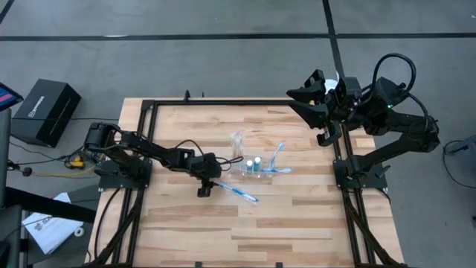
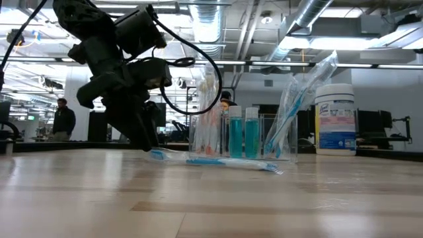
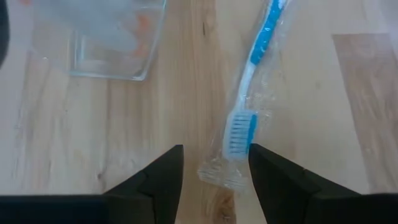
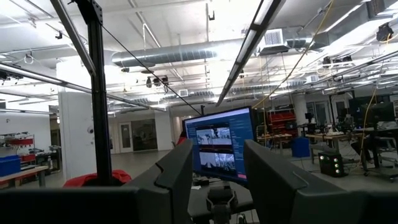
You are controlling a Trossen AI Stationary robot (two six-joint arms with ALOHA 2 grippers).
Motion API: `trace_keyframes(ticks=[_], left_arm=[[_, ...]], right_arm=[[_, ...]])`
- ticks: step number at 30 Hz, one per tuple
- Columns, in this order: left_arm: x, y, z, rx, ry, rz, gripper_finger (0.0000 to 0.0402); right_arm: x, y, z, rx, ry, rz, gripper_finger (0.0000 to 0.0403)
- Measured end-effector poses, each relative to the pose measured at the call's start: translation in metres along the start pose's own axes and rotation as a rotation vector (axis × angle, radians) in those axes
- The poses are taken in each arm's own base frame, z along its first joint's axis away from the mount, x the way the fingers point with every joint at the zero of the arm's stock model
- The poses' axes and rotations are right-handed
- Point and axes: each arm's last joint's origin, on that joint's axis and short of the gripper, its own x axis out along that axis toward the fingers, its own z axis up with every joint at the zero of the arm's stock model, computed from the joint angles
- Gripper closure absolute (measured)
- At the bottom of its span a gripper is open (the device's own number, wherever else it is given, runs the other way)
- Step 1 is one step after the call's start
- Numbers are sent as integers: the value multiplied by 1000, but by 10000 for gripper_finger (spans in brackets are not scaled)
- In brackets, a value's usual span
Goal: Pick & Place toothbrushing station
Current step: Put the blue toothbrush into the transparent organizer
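- On the wooden table (image 1: 223, 223), seen from above, the left gripper (image 1: 205, 184) sits low near the middle, at the head end of a wrapped blue toothbrush (image 1: 236, 192) lying flat on the boards.
- Only the left wrist view shows the fingers (image 3: 155, 180) clearly: they stand apart with bare wood between them, and the toothbrush's bristle head, in its clear wrapper, lies just beside one finger, not clamped.
- Just beyond that toothbrush stands the toothbrushing station (image 1: 249, 165), a clear holder near the table's centre, untouched by either arm.
- From table height the low view shows two teal bottles (image 2: 243, 132) upright inside the station, and a wrapped toothbrush (image 2: 297, 99) leaning out of its taller part.
- That same level view shows a white canister (image 2: 335, 119) with a blue label beyond the station, and a person standing far back in the room.
- Off the table's far right corner, the right gripper (image 1: 316, 97) is raised; its wrist view faces the room and a lit monitor (image 4: 219, 144), fingers (image 4: 177, 171) apart and holding nothing.
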Motion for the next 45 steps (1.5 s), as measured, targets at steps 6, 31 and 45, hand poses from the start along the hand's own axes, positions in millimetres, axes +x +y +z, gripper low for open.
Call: trace_keyframes(ticks=[6,31,45], left_arm=[[0,-2,0,2,0,-32,242],[0,-13,-1,66,4,-83,392],[-8,-25,6,9,-27,-149,401]], right_arm=[[0,0,0,0,0,0,271],[0,0,2,1,-16,2,271],[0,0,4,2,-38,4,271]])
